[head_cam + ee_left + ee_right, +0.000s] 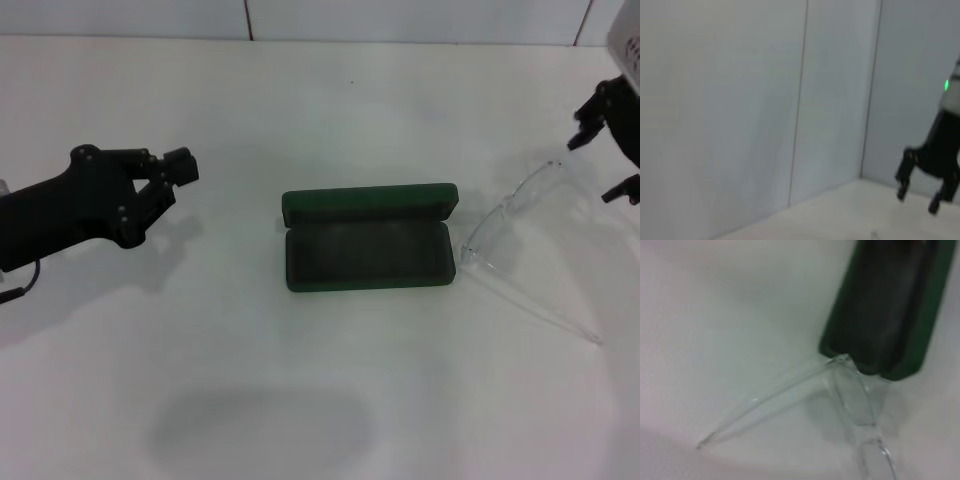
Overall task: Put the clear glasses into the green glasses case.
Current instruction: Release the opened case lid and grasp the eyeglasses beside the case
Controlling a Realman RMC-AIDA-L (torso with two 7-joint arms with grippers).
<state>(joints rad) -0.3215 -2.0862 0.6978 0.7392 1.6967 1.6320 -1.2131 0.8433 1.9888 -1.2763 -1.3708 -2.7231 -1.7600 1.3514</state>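
Black and idle, the left gripper (172,178) hovers over the white table (320,400) at the left, fingers nearly together, holding nothing. At centre the case (368,250) lies open. Just beside its right end sit the glasses (505,235), arms unfolded. Above them the right gripper (605,150) hangs spread wide, empty, touching nothing.
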